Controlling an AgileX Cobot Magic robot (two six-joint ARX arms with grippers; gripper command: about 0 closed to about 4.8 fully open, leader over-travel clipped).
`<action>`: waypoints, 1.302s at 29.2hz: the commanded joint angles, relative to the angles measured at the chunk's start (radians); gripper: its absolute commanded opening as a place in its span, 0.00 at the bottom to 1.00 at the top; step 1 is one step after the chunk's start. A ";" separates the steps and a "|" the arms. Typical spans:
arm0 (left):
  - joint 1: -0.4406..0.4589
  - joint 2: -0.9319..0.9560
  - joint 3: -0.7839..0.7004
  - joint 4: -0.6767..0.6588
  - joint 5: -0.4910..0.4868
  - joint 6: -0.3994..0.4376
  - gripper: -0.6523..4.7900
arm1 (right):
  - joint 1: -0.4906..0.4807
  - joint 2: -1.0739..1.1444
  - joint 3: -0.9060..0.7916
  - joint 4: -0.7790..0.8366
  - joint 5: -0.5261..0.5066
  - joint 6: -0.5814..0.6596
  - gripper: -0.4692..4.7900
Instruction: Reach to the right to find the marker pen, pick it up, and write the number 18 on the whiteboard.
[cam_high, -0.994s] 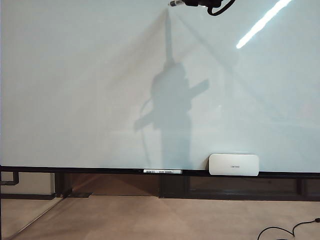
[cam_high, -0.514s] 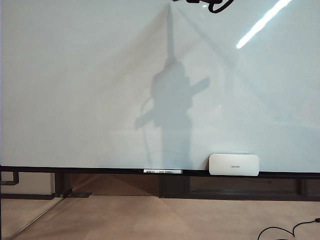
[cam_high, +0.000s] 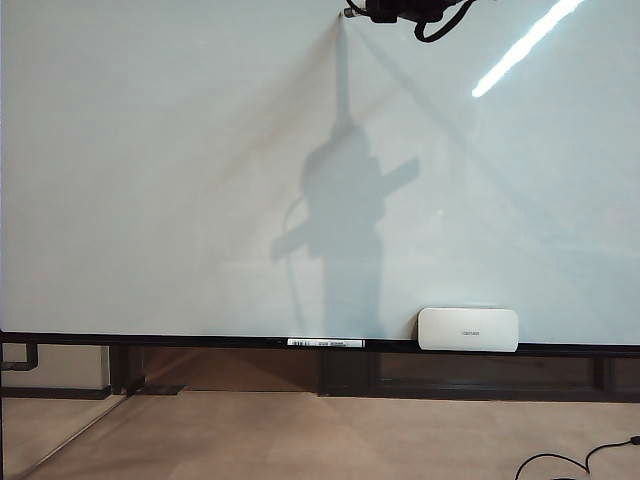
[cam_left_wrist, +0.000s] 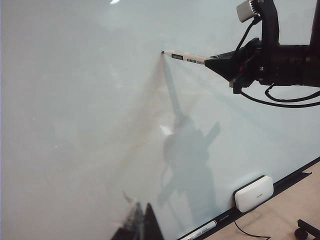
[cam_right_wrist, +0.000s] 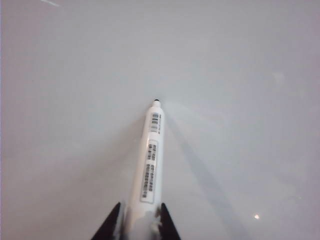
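Right claw (cam_right_wrist: 137, 222) is clamped on the marker pen (cam_right_wrist: 149, 170), high up near the top edge of the whiteboard (cam_high: 150, 180) in the exterior view, and the dark tip sits right at the glossy surface! From the left wrist view the pen (cam_left_wrist: 185, 57) juts out of the right claw (cam_left_wrist: 212, 62), its shadow streaking down the board. No strokes visible yet. The left claw shows only at the bottom of its own wrist view. Down on the bottom rail rest a white eraser (cam_high: 468, 329) and a spare labelled marker (cam_high: 325, 343), well apart from the action.
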 joint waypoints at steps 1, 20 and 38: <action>-0.001 0.001 0.003 0.010 0.005 0.006 0.11 | -0.001 -0.005 0.006 -0.011 0.014 -0.002 0.08; -0.001 0.001 0.003 0.019 0.004 0.050 0.11 | -0.001 0.024 0.005 -0.310 0.040 0.025 0.08; -0.001 0.000 0.003 0.039 0.032 0.063 0.11 | 0.101 -0.157 -0.082 -0.242 0.102 -0.079 0.08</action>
